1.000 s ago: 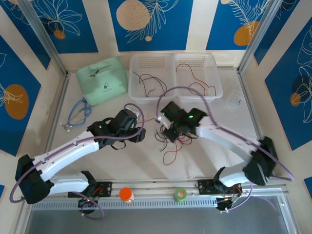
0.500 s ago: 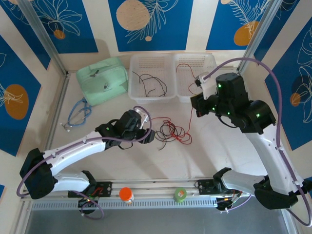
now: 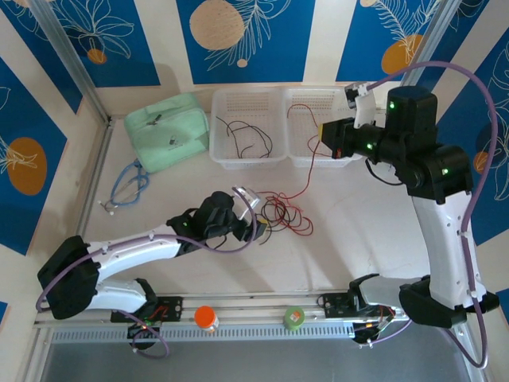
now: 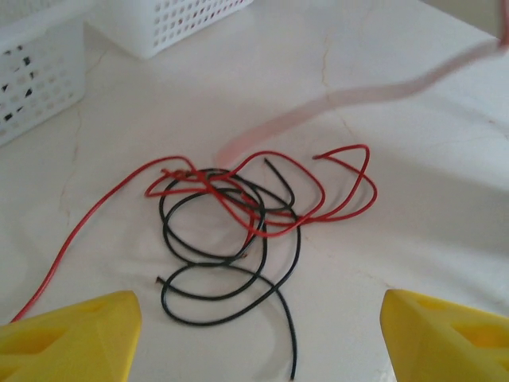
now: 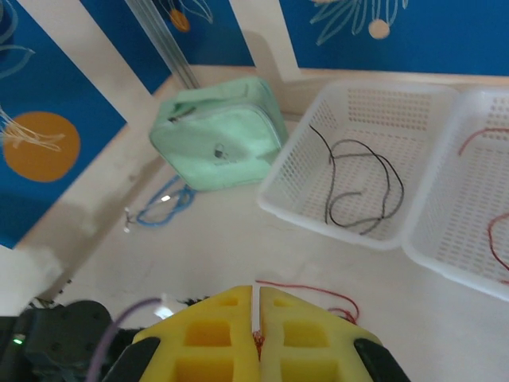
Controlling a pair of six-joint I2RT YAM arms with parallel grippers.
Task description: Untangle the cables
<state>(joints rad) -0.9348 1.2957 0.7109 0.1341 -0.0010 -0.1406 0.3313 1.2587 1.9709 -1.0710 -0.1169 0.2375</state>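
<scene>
A tangle of red and black cables [image 3: 282,213] lies mid-table, seen close up [image 4: 238,231] in the left wrist view. My left gripper [image 3: 253,213] hovers just left of it, open, its yellow fingertips [image 4: 71,342] wide apart either side of a loose black end; the gripper [image 4: 258,350] holds nothing. My right gripper [image 3: 324,137] is raised by the right basket [image 3: 318,99], shut [image 5: 256,298] on a red cable [image 3: 308,179] that runs slack down to the tangle. More cables lie in the baskets: black [image 5: 358,187], red [image 5: 493,231].
The left basket [image 3: 246,159] stands beside the right one at the back. A green pouch [image 3: 167,131] and a blue-grey looped cord [image 3: 127,185] lie back left. An orange-capped bottle [image 3: 206,317] and a green tape roll [image 3: 293,317] sit on the front rail.
My right arm rose from the tangle and swung back right, drawing one red cable out toward the right basket. My left gripper opened wider and slid right toward the tangle.
</scene>
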